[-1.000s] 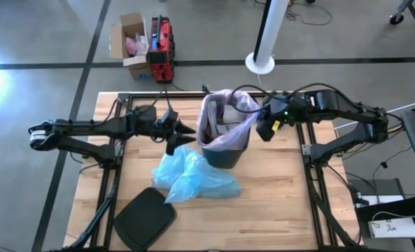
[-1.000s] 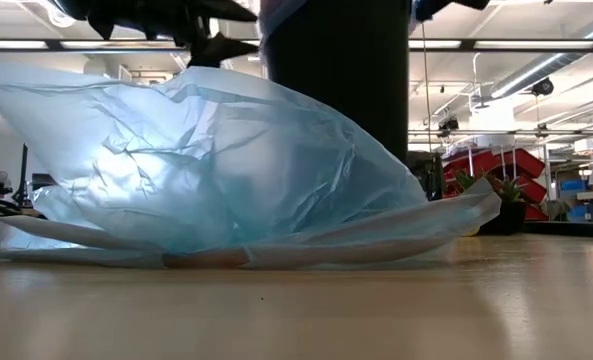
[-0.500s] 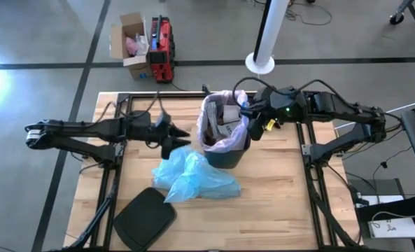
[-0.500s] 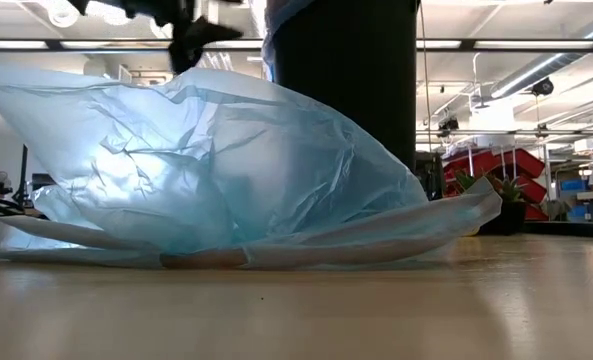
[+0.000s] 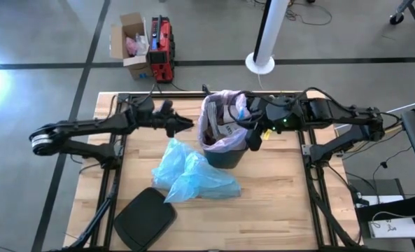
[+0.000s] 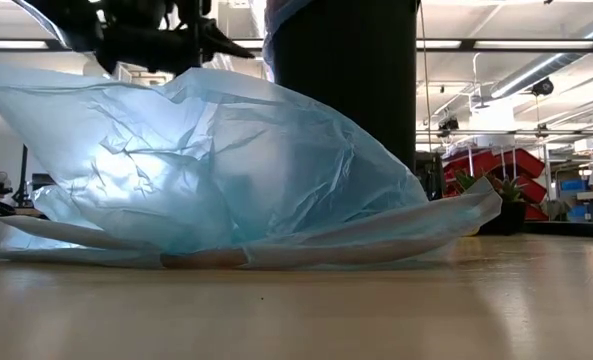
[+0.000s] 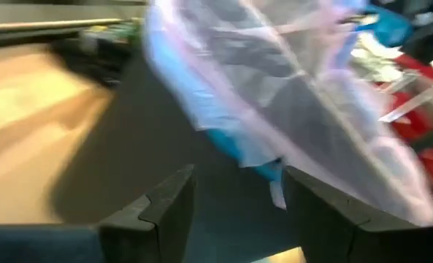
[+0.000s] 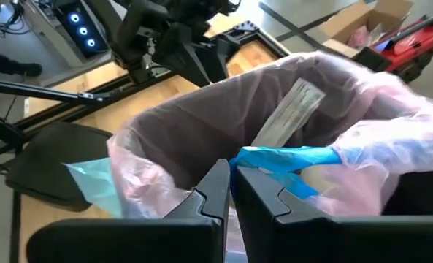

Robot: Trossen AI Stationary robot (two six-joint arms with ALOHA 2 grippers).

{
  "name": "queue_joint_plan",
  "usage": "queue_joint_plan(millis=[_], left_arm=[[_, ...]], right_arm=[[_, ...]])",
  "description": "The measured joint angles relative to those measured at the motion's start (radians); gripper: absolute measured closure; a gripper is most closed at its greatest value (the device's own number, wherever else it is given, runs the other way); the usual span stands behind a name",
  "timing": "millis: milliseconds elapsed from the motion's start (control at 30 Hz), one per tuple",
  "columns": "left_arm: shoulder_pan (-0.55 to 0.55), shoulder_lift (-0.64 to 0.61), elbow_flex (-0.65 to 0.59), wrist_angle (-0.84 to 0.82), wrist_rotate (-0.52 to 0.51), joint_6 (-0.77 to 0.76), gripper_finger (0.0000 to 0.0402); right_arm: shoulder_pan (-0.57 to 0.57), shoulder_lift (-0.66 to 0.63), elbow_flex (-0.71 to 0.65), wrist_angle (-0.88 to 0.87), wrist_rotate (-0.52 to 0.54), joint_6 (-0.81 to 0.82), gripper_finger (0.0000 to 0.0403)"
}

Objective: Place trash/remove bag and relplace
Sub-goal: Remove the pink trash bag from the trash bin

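Little legible writing, perhaps blurred.

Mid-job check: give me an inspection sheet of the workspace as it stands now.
Surface: wooden table, bare wood toward the front.
Job's things: pinkish bag lines the black bin; paper trash inside.
Clutter: light blue plastic bag and black lid on the table.
Grippers: left gripper open, beside the bin's rim; right gripper shut on the bag's blue drawstring.
Cables: black cables along the right arm.
Surroundings: cardboard box, red case, white pole.
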Motion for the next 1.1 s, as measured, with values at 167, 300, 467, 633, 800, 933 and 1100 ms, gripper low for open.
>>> queue_joint_plan(millis=[167, 300, 467, 633, 800, 933, 1100], left_arm=[[0.003, 0.094, -0.025, 0.128, 0.08, -0.028, 0.0199], [0.003, 0.139, -0.033, 0.212, 0.106, -0.05, 0.0186], [0.003, 0.147, -0.033, 0.326, 0.133, -0.067, 0.0173], [0.004, 0.176, -0.032, 0.327, 0.125, -0.047, 0.0172], [0.004, 0.205, -0.032, 0.323, 0.124, -0.035, 0.0185], [0.004, 0.198, -0.032, 0.327, 0.124, -0.025, 0.0193], [0.004, 0.188, -0.032, 0.323, 0.123, -0.005, 0.0198]], right_arm=[[0.017, 0.006, -0.001, -0.003, 0.0, 0.054, 0.0395], [0.027, 0.006, 0.0, -0.005, 0.001, 0.094, 0.0395], [0.027, 0.006, -0.001, -0.006, 0.003, 0.124, 0.0394], [0.027, 0.009, -0.001, -0.006, 0.004, 0.132, 0.0394], [0.026, 0.01, 0.0, -0.005, 0.004, 0.144, 0.0394], [0.026, 0.01, 0.0, -0.006, 0.004, 0.161, 0.0394], [0.026, 0.01, 0.0, -0.006, 0.004, 0.161, 0.0394]])
